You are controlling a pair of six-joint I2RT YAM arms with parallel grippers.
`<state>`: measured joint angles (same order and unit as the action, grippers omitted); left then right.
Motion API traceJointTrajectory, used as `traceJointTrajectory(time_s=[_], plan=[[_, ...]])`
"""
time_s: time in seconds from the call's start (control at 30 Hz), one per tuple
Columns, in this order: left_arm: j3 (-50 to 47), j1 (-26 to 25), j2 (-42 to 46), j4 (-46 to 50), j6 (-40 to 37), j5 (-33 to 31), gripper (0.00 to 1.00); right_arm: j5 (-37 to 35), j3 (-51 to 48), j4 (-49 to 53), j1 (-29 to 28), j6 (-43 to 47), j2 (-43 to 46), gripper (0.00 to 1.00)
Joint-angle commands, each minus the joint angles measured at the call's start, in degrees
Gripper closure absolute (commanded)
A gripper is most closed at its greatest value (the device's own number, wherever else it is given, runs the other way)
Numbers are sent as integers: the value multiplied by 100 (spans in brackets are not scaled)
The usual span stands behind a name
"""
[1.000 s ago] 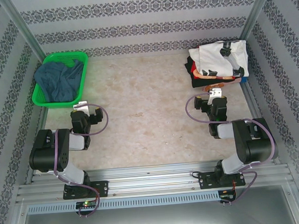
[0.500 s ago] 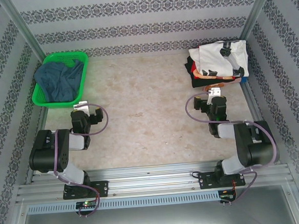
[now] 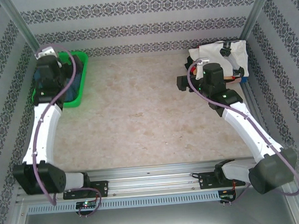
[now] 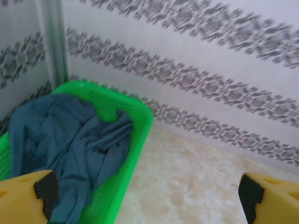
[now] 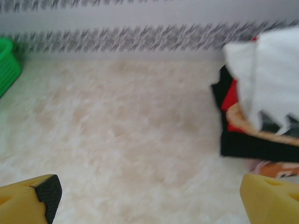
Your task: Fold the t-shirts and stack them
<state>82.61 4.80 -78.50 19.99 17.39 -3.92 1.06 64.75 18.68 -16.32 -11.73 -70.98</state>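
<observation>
Beneath the left arm (image 3: 44, 122), half-hidden slate-blue t-shirt (image 4: 70, 140) in basket (image 4: 136, 135).

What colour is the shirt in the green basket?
The shirt is slate-blue; left wrist view shows it best.

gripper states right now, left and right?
Left gripper: open, holding nothing.
Right gripper: open, holding nothing.

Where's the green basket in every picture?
Top external: the green basket sits in the table's far left corner.
Left wrist: the basket is at the lower left, with the blue t-shirt crumpled inside it.
Right wrist: a sliver of the basket shows at the left edge.
Shared landmark: the patterned back wall right behind it.
</observation>
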Motion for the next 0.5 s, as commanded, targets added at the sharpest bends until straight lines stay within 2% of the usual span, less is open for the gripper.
traceJointTrajectory(time_s=[0.0,0.17,0.3,0.43,0.47], plan=[[554,491,-855,2364,528,291,0,450,578,922,-290,-308,-422,2],[2004,1038,-2369,3209,392,923,0,850,1290,1127,-820,-504,-1102,2],[2996,1265,-3447,3657,140,788,0,1004,1693,1279,-1204,-549,-1504,2],[3670,1392,-4235,3810,-52,785,7,1069,1900,1358,-1459,-587,-1710,2],[3791,1389,-4409,3832,-113,788,12,1087,1901,1357,-1475,-626,-1726,2]])
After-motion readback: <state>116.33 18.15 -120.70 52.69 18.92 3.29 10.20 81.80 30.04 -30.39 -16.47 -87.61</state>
